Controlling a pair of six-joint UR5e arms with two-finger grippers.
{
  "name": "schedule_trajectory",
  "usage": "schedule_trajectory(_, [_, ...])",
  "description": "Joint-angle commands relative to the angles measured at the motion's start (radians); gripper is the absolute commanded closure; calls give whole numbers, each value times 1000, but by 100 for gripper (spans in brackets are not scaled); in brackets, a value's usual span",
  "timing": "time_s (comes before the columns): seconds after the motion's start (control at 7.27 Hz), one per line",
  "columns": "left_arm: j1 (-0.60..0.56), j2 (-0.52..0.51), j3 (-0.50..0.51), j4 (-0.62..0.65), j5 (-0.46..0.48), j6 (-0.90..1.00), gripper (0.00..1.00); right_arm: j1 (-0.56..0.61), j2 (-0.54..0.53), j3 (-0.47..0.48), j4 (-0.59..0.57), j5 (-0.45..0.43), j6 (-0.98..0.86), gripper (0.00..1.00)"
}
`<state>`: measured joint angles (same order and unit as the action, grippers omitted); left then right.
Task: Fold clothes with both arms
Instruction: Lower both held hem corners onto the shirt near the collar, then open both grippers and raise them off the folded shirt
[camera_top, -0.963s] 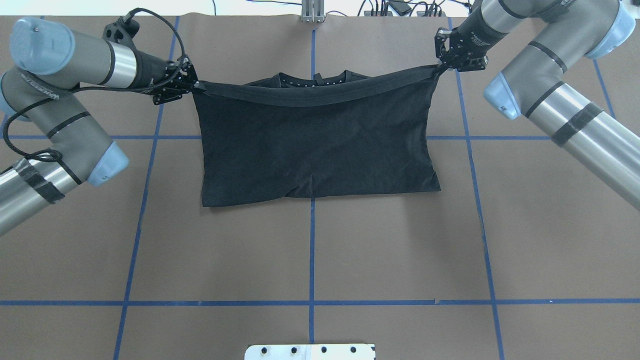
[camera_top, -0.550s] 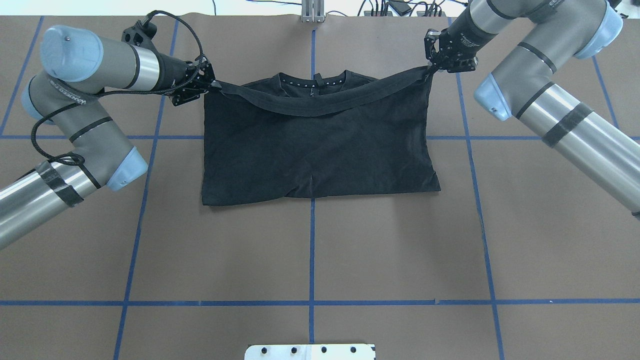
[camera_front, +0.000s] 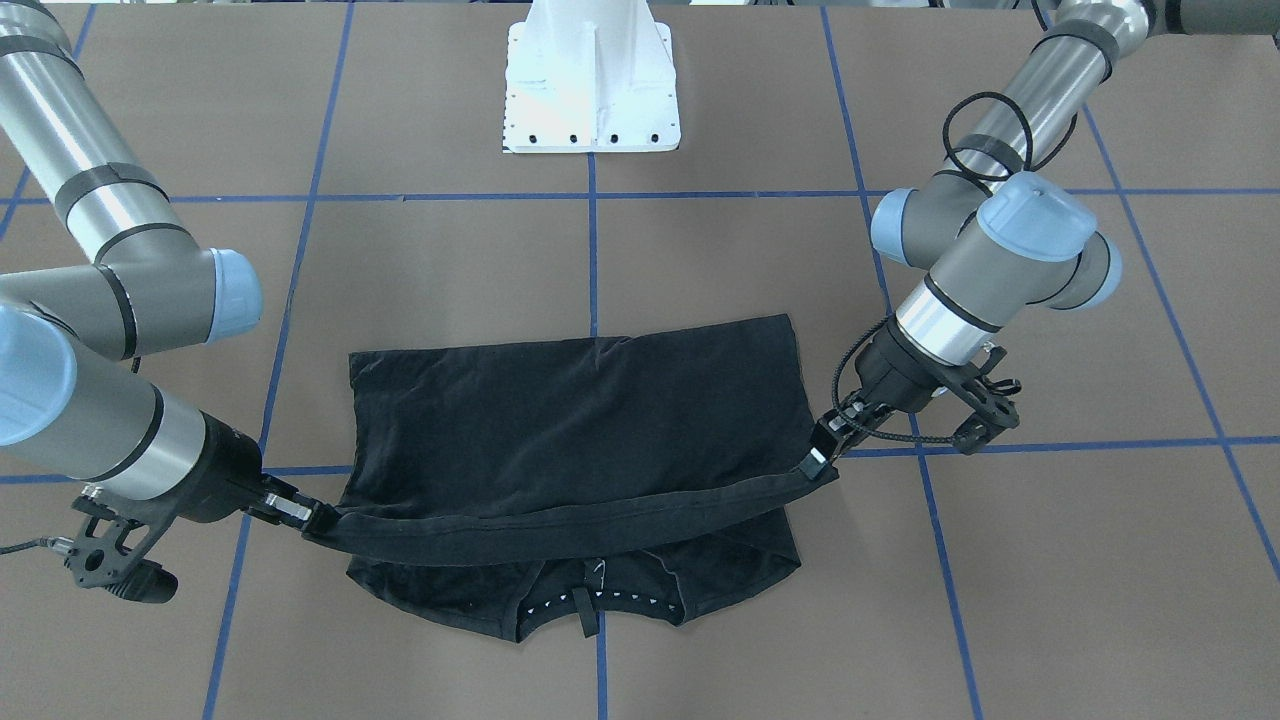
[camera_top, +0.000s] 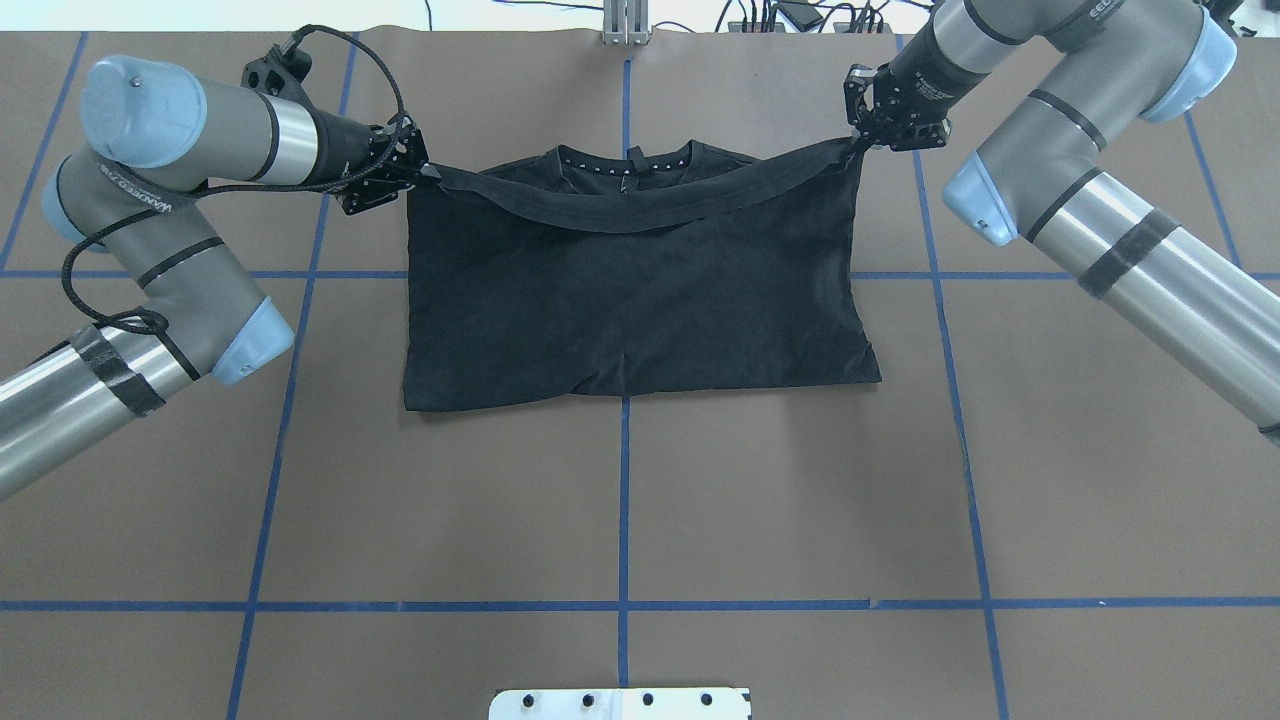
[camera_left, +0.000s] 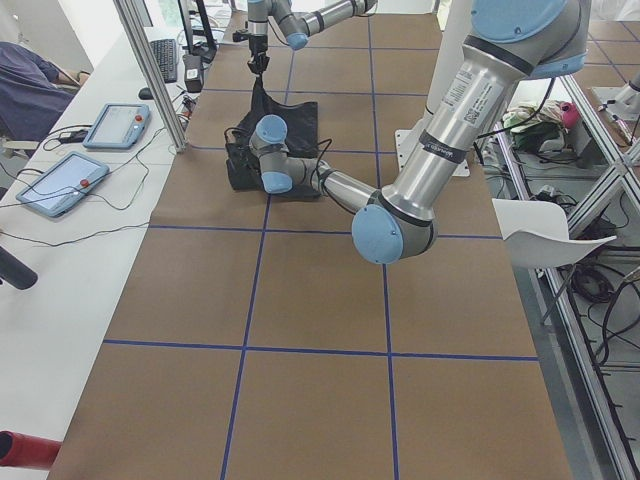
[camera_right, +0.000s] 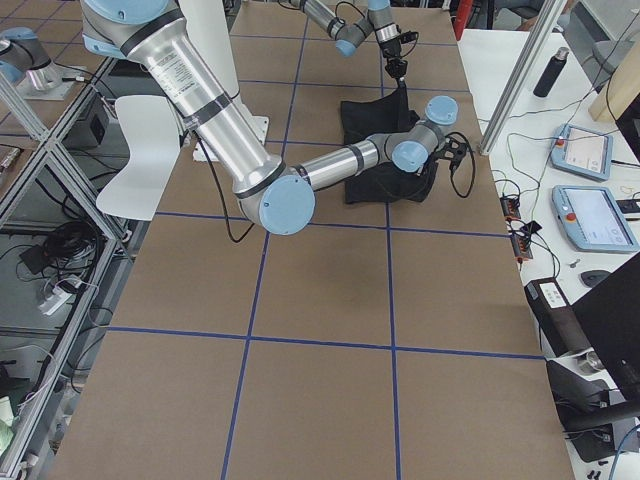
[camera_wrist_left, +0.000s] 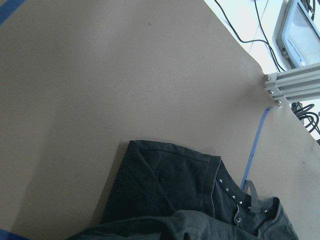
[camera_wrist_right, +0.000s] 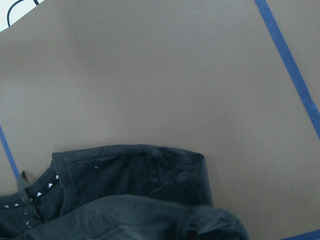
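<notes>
T-shirt (camera_top: 640, 300) lies on the table (camera_top: 800, 500), directly ahead of the pedestal (camera_top: 620, 703) and centred on the blue tape line running out from it. The left gripper (camera_top: 430, 172) and right gripper (camera_top: 858, 142) each have their jaws clenched on one corner of the hem (camera_top: 620, 215), which hangs between them above the collar (camera_top: 625, 160).

Compared with one second ago, both grippers stand closer together. The hem sags deeper at its middle and more of the collar is exposed. The tension is judged to be easing before the raised layer is laid down, so the half-fold appears nearly complete.

The collar points away from the pedestal and the folded edge faces it. The long axis runs crosswise to the pedestal, from gripper to gripper.
</notes>
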<state>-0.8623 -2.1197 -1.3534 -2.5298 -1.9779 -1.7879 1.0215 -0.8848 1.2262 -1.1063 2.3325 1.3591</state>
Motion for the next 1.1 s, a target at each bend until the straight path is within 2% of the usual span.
schedule_trajectory(0.0, [-18,0,-7,2,-6,5,0,3,16,-8,-1,11,2,0])
schedule_trajectory(0.41, [-44,0,-13,2,-25,8,0,8,-2,4,3,37,-3,0])
schedule_trajectory(0.55, [-46,1,-36,25,-27,8,0,8,-38,40,2,57,0,0])
schedule_trajectory(0.83, [-46,3,-117,122,-26,8,0,-96,-228,230,0,39,-8,0])
schedule_trajectory(0.96, [-46,4,-156,162,-26,8,0,-151,-270,258,2,34,-9,0])
